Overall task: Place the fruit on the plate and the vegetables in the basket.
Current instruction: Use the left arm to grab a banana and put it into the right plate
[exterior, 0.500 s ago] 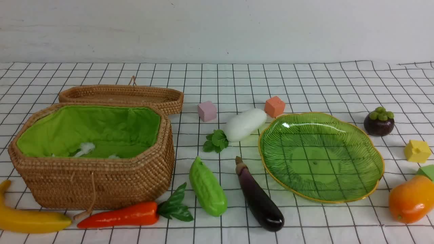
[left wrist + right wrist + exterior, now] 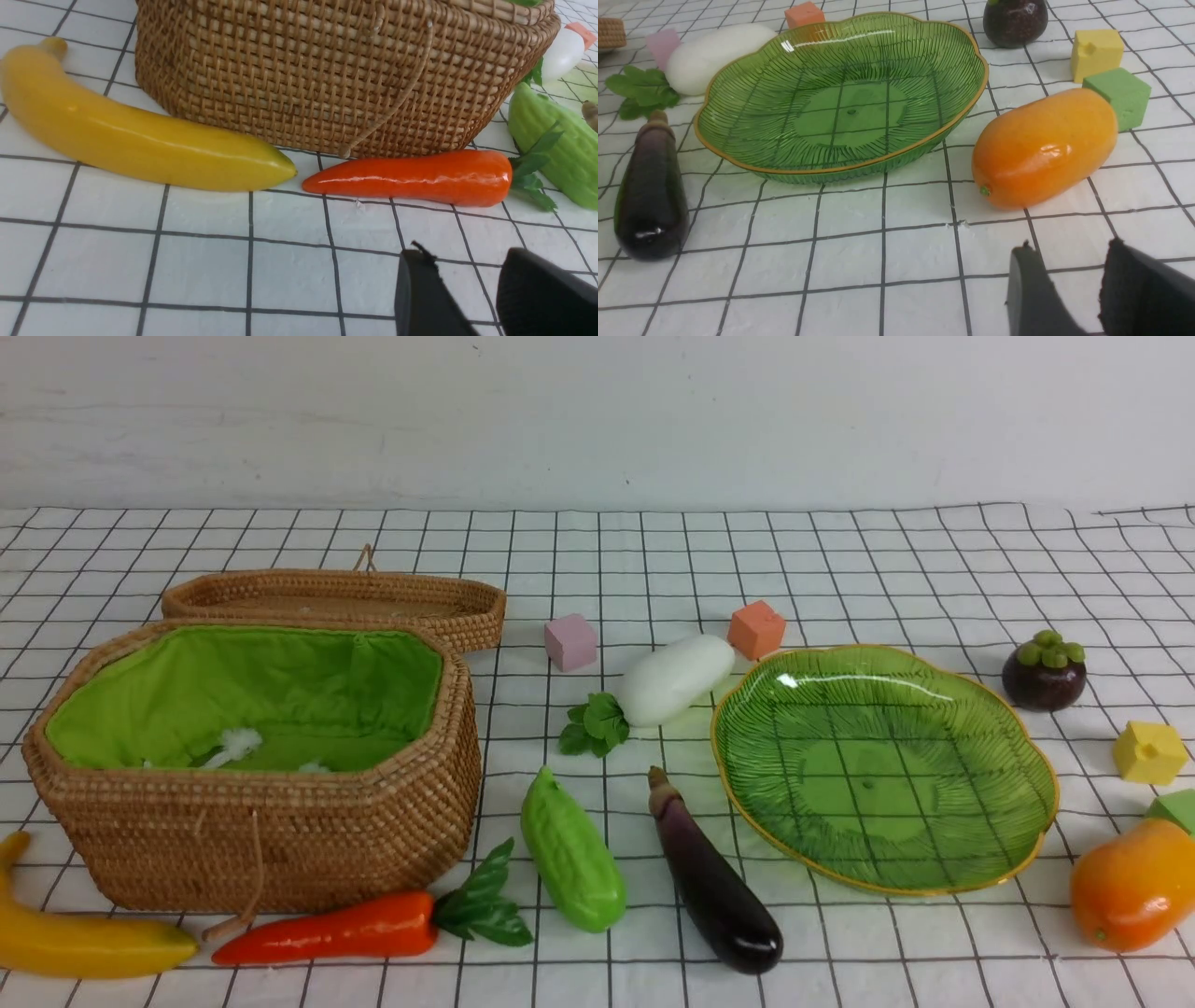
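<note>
The green-lined basket (image 2: 261, 821) stands at the left, with the banana (image 2: 84, 943) and carrot (image 2: 327, 929) lying before it. The gourd (image 2: 571, 851), eggplant (image 2: 714, 887) and radish (image 2: 674, 679) lie in the middle. The plate (image 2: 1018, 747) at the right holds nothing. Behind it sits the mangosteen (image 2: 1044, 672); the mango (image 2: 1131, 887) lies at its near right. Neither arm shows in the front view. My left gripper (image 2: 465, 256) is open over bare cloth, short of the carrot (image 2: 416, 177) and banana (image 2: 131, 135). My right gripper (image 2: 1069, 249) is open and holds nothing, just short of the mango (image 2: 1043, 147).
The unlined woven lid (image 2: 336, 602) lies behind the basket. Small cubes lie about: pink (image 2: 570, 641), orange (image 2: 756, 629), yellow (image 2: 1148, 751) and green (image 2: 1178, 807). A checked cloth covers the table, and a white wall stands behind.
</note>
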Available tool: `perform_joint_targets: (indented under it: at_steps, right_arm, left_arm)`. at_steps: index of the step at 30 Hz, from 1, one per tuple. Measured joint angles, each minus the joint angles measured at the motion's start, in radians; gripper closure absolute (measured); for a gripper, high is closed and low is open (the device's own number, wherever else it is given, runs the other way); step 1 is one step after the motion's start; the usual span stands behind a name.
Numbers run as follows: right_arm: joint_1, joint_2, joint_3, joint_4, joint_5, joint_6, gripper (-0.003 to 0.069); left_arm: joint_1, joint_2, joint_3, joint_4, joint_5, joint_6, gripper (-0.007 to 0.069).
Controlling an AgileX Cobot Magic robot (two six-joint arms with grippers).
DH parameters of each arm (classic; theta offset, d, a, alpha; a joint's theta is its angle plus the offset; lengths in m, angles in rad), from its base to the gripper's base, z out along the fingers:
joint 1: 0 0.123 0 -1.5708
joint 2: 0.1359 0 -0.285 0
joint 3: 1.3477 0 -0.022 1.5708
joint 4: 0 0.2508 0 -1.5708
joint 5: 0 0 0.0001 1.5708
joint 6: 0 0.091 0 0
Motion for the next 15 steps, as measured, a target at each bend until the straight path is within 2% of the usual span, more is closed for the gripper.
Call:
perform_joint_targets:
  at_steps: [7,11,12,13,15]
  right_arm:
    - [0.000,0.000,0.000,0.000,0.000,0.000,0.0413]
    - [0.000,0.000,0.000,0.000,0.000,0.000,0.0413]
    - [0.000,0.000,0.000,0.000,0.000,0.000,0.0413]
    - [0.000,0.000,0.000,0.000,0.000,0.000,0.0413]
    - [0.000,0.000,0.000,0.000,0.000,0.000,0.0413]
  left_arm:
    - [0.000,0.000,0.000,-0.017,-0.044,-0.015,0.0386]
    - [0.000,0.000,0.000,-0.210,-0.140,-0.141,0.0386]
    - [0.000,0.000,0.000,-0.223,-0.145,-0.149,0.0386]
    - [0.000,0.000,0.000,-0.324,-0.181,-0.197,0.0386]
    - [0.000,0.000,0.000,-0.427,-0.229,-0.248,0.0386]
